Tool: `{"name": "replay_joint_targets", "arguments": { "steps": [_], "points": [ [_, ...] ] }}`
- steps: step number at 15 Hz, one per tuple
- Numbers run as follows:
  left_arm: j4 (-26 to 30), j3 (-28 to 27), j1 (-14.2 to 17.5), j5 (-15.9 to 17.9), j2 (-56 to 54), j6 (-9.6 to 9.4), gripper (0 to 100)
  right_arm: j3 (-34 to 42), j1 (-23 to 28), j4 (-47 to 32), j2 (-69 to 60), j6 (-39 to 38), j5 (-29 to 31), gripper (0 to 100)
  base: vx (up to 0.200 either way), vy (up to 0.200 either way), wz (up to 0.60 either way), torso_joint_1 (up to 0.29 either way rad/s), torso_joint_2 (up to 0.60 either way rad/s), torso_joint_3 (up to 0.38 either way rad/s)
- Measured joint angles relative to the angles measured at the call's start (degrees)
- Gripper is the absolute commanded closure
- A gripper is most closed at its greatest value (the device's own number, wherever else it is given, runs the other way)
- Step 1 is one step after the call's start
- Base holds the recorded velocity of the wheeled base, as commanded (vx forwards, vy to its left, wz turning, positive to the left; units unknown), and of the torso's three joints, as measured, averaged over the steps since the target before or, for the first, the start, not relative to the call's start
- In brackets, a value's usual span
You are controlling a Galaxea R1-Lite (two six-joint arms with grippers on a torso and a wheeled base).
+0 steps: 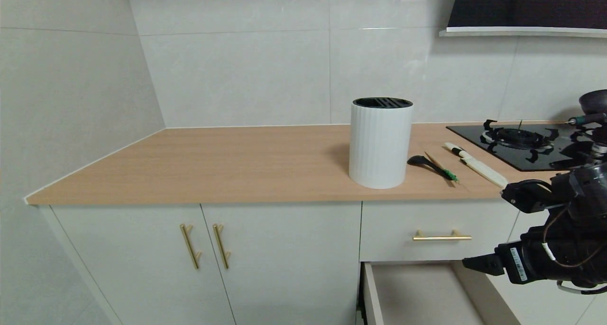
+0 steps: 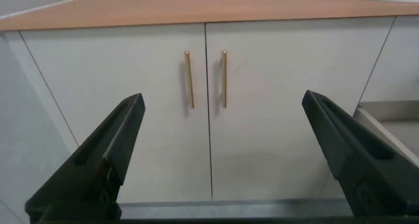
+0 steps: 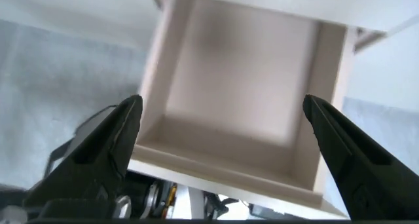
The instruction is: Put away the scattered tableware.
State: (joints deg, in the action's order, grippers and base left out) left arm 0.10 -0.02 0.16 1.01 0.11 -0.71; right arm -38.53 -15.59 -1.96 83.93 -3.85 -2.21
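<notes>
On the wooden countertop (image 1: 227, 163) a black spoon (image 1: 421, 161), a pair of chopsticks with green ends (image 1: 442, 169) and a cream-handled knife (image 1: 475, 165) lie beside a white ribbed utensil holder (image 1: 380, 144) with a black slotted top. My right gripper (image 1: 491, 227) is open at the lower right, below the counter edge, and holds nothing. In the right wrist view the right gripper (image 3: 222, 105) hangs over the open drawer (image 3: 236, 80). My left gripper (image 2: 222, 103) is open and holds nothing, facing the cabinet doors (image 2: 275, 119).
A black gas stove (image 1: 521, 142) sits at the counter's right end. The lower drawer (image 1: 417, 292) is pulled out under a closed drawer with a gold handle (image 1: 442, 237). Two gold door handles (image 2: 206, 78) mark the cabinet to the left. Tiled walls close the back and left.
</notes>
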Motion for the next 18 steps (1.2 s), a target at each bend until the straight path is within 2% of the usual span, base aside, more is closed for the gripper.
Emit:
{"name": "replay_joint_targets", "arguments": {
  "steps": [2, 5, 9, 10, 12, 18],
  "points": [
    [0.0, 0.0, 0.0, 0.0, 0.0, 0.02, 0, -1.9, 0.0, 1.7, -0.8, 1.1, -0.3, 0, 0.0, 0.0, 0.0, 0.011, -0.03, -0.018],
    [0.0, 0.0, 0.0, 0.0, 0.0, 0.0, 0, -11.4, 0.6, 0.3, -0.7, 1.4, -0.2, 0, 0.0, 0.0, 0.0, 0.0, 0.0, 0.0],
    [0.0, 0.0, 0.0, 0.0, 0.0, 0.02, 0, -33.3, 3.2, -16.6, 4.9, -0.5, 0.9, 0, 0.0, 0.0, 0.0, 0.0, 0.0, 0.0],
    [0.0, 0.0, 0.0, 0.0, 0.0, 0.02, 0, -36.5, 3.8, -18.9, 7.3, -1.7, 1.3, 0, 0.0, 0.0, 0.0, 0.0, 0.0, 0.0],
    [0.0, 0.0, 0.0, 0.0, 0.0, 0.05, 0, -39.5, 4.4, -20.0, 12.5, -2.9, 2.3, 0, 0.0, 0.0, 0.0, 0.0, 0.0, 0.0],
    [0.0, 0.0, 0.0, 0.0, 0.0, 0.06, 0, -40.7, 5.3, -11.1, 23.6, -3.2, 8.8, 0, 0.0, 0.0, 0.0, 0.0, 0.0, 0.0]
  ]
}}
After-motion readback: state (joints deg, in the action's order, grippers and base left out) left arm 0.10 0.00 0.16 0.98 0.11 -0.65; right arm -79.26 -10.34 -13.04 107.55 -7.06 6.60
